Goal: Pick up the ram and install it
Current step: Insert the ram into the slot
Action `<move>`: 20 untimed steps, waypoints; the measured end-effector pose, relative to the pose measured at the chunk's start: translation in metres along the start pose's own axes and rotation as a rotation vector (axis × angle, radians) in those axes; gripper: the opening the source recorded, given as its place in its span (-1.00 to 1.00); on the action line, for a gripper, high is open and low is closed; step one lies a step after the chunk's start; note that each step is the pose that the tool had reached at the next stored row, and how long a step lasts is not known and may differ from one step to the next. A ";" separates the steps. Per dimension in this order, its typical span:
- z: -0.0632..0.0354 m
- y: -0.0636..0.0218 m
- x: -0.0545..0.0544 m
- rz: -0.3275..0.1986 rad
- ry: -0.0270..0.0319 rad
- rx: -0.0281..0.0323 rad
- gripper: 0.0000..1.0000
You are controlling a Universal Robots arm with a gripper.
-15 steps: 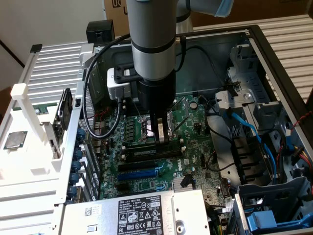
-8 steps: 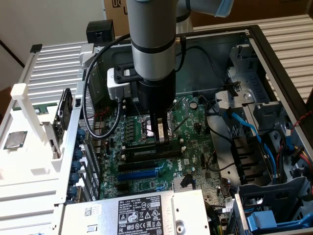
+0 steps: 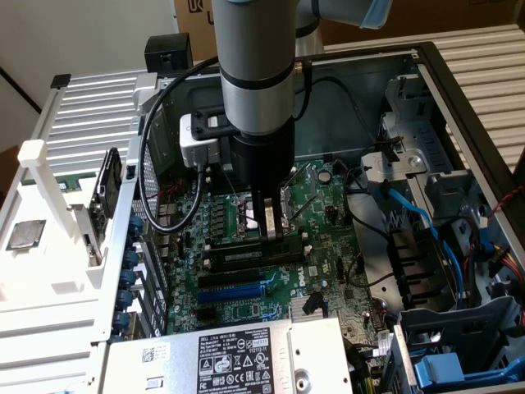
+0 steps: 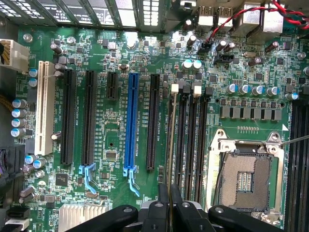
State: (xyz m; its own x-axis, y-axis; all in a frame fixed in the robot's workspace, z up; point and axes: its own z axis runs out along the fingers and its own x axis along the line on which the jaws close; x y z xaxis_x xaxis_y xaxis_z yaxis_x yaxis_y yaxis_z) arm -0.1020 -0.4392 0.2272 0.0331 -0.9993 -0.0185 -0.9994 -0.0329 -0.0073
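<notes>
In the wrist view the ram [image 4: 170, 140] is seen edge-on as a thin strip running away from my gripper [image 4: 169, 200], whose black fingers [image 4: 163, 198] are shut on its near end. It lines up over the first of the black memory slots [image 4: 182, 135] with white end clips, beside the processor socket. In the exterior view my gripper [image 3: 266, 230] points straight down at the motherboard, and the ram [image 3: 283, 251] lies long and dark along the slots right under the fingertips. Whether it sits in the slot or just above it I cannot tell.
The open processor socket [image 4: 246, 179] lies close beside the slots. Blue and black expansion slots [image 4: 131, 121] are on the other side. The case walls, the power supply [image 3: 238, 357], cables [image 3: 414, 217] and drive cage surround the board. A square silver chip [image 3: 25, 234] rests outside the case at the exterior view's left.
</notes>
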 end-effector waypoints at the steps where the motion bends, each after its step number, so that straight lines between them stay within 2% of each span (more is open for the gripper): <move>1: 0.0000 0.0000 0.000 0.000 0.0000 0.0000 -0.75; 7: -0.0001 0.0002 0.000 0.000 0.0002 -0.0001 -0.73; 8: -0.0001 0.0001 0.000 0.000 0.0001 -0.0001 -0.59; 15: -0.0003 0.0000 0.000 0.000 0.0000 0.0000 -0.59; 20: -0.0068 0.0000 0.000 0.000 0.0000 -0.0001 -0.59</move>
State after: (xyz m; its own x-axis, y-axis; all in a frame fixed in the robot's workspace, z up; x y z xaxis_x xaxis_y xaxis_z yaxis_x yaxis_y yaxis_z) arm -0.1020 -0.4392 0.2340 0.0331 -0.9993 -0.0185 -0.9994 -0.0329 -0.0073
